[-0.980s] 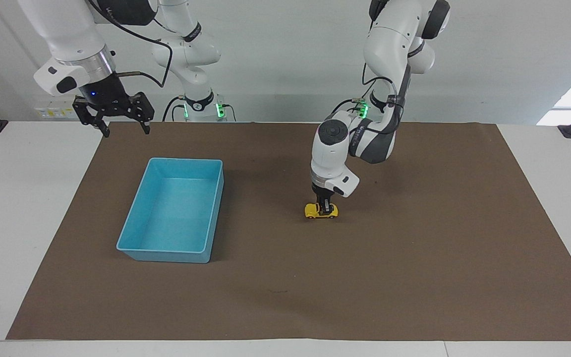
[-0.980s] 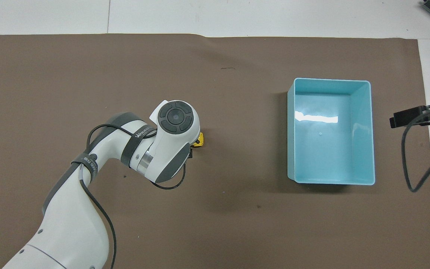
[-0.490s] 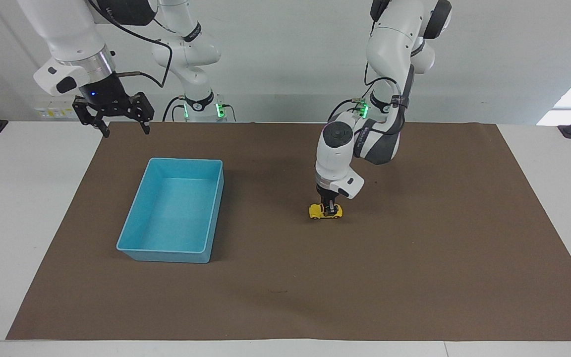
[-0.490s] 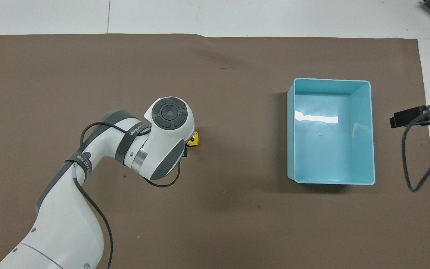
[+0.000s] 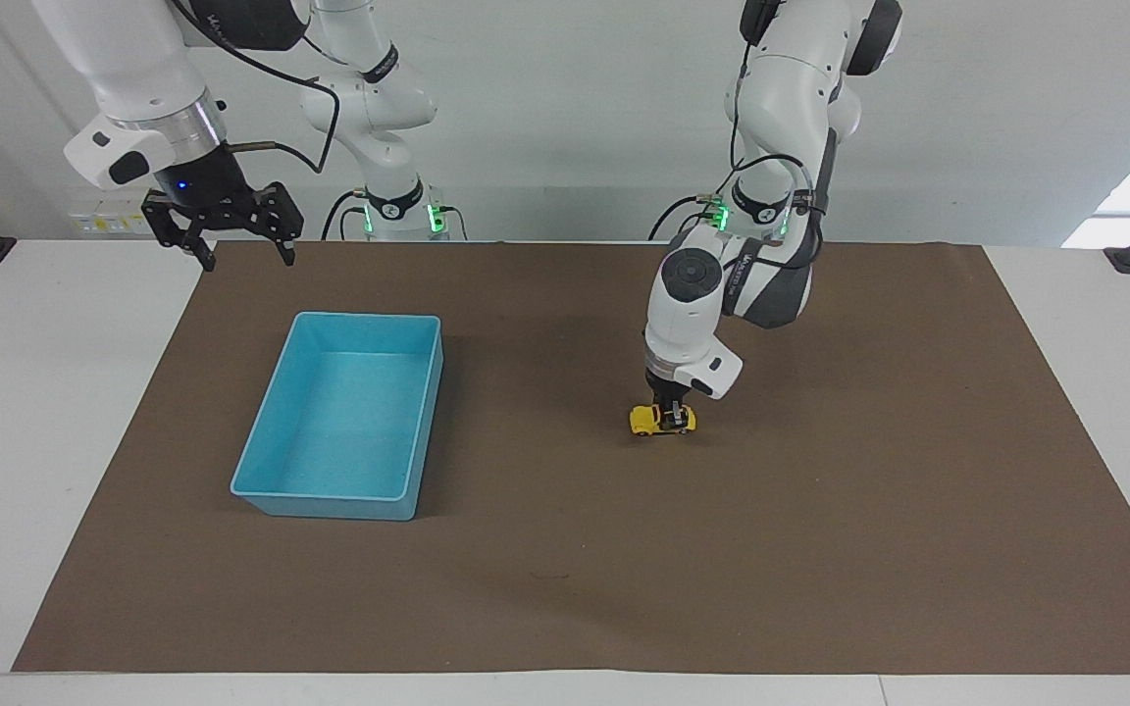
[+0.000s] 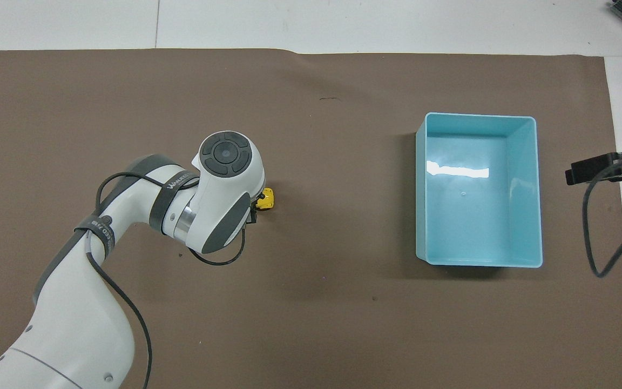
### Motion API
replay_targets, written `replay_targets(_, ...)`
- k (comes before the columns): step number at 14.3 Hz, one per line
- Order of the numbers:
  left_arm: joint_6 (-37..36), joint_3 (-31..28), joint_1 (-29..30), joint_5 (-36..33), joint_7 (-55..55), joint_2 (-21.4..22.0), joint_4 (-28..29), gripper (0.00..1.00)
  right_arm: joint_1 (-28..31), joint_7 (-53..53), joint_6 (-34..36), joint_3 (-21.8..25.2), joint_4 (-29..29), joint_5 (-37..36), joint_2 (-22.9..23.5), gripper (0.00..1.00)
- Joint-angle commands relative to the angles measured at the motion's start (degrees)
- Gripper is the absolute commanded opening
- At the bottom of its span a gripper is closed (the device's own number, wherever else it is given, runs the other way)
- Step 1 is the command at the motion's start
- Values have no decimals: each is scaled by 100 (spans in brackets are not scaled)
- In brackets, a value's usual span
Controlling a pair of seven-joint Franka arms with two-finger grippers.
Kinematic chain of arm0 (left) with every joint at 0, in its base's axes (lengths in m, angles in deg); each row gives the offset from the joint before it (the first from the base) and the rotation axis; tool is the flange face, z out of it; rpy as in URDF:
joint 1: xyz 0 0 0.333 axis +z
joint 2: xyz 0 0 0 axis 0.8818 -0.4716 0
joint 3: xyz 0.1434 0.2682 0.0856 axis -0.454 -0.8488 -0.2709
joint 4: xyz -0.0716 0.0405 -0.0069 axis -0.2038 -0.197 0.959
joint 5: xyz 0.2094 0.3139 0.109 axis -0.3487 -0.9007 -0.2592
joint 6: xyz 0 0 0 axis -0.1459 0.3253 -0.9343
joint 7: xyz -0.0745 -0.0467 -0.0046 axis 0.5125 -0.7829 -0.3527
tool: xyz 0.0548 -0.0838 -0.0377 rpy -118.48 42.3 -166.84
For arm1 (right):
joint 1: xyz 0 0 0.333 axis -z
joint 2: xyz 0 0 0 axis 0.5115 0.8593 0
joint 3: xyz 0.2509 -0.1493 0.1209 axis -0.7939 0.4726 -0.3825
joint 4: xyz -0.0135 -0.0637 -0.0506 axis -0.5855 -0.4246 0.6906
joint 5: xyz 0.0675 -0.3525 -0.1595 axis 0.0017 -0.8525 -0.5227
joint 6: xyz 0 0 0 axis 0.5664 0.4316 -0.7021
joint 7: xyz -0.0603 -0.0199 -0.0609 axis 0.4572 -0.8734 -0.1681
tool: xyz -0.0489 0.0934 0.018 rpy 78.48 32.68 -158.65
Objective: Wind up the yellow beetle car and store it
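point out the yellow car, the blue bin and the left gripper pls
yellow beetle car (image 5: pixel 645 421): facing view, on its yellow body beside the fingers.
light blue bin (image 5: pixel 276 498): facing view, on its outer wall farthest from the robots.
left gripper (image 5: pixel 672 416): facing view, between the fingertips, shut on the car.

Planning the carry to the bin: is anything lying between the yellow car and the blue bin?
Nothing: between the yellow beetle car, gripped by the left gripper, and the light blue bin there is only bare brown mat. Both views show it.
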Motion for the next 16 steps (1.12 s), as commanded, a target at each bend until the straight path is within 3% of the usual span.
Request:
replay_targets(1, 141, -36, 303, -122, 343, -136, 110, 27, 39, -107, -17, -7, -42, 86, -68, 100)
replay_targets(10, -62, -62, 717, -131, 817, -92, 198, 34, 74, -107, -17, -7, -42, 86, -76, 100)
replay_targets(12, -167, -62, 787, -131, 976, -4, 180, 47, 83, -107, -9, 2, -42, 86, -76, 100)
replay_targets(14, -290, -53, 787, -131, 1222, 84, 172, 66, 83, -107, -9, -7, -42, 86, -68, 100)
replay_targets(15, -351, -53, 787, -131, 1318, 128, 145, 100, 83, -107, -9, -7, -42, 86, -68, 100)
replay_targets(16, -448, -45, 778, -131, 1380, 163, 110, 100, 83, -107, -9, -7, -42, 86, -76, 100)
